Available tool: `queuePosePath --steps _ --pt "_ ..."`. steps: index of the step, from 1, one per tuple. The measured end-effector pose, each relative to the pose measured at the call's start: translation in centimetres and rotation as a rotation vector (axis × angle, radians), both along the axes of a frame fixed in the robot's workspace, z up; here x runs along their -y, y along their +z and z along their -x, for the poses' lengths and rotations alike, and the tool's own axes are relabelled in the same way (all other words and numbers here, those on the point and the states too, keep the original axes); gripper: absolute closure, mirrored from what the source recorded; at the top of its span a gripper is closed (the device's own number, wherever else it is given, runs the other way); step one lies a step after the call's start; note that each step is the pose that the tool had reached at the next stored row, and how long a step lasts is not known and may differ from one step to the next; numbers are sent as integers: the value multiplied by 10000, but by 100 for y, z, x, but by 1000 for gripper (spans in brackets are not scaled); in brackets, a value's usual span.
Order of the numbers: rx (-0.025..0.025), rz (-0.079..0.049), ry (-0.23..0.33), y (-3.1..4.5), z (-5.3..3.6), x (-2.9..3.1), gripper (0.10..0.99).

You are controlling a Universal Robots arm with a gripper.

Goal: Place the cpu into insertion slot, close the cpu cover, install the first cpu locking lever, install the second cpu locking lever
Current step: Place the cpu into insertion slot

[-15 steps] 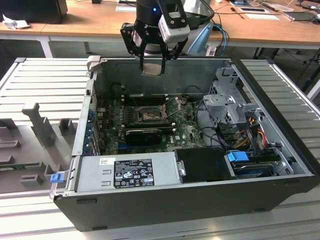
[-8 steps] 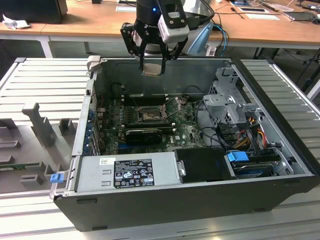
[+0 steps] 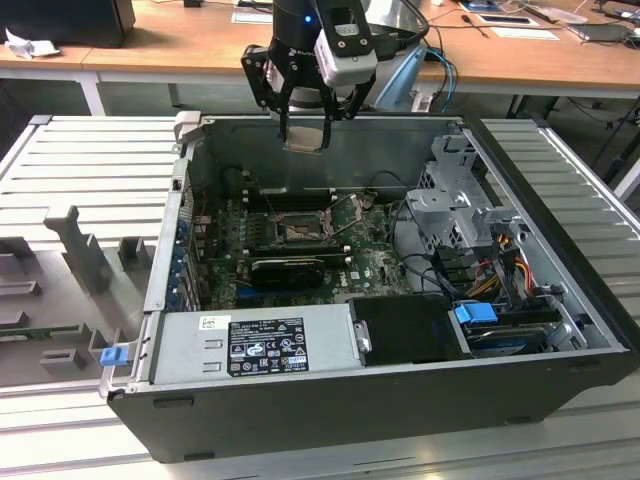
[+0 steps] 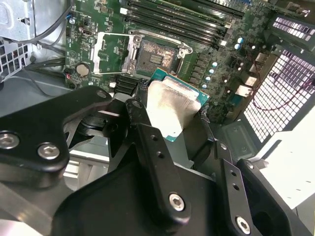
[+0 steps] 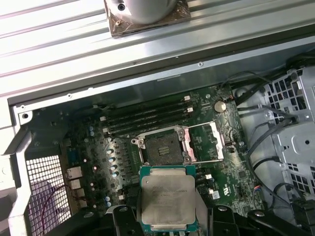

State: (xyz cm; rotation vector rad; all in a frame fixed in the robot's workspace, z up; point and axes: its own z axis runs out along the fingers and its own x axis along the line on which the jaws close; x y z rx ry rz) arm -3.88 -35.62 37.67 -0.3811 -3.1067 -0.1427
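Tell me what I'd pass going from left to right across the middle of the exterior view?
Grey upright block → insertion slot → metal drive cage → ribbed grey panel.

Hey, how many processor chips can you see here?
1: the cpu, held in the gripper above the open computer case. The insertion slot lies empty; another chip could be hidden elsewhere.

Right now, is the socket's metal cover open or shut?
Open. The cover lies swung aside beside the slot, whose dark centre is bare; the cpu is held clear of it.
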Motion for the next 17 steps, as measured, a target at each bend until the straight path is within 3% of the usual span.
queuePosePath --steps 17 --pt "0 0 -379 0 0 0 557"
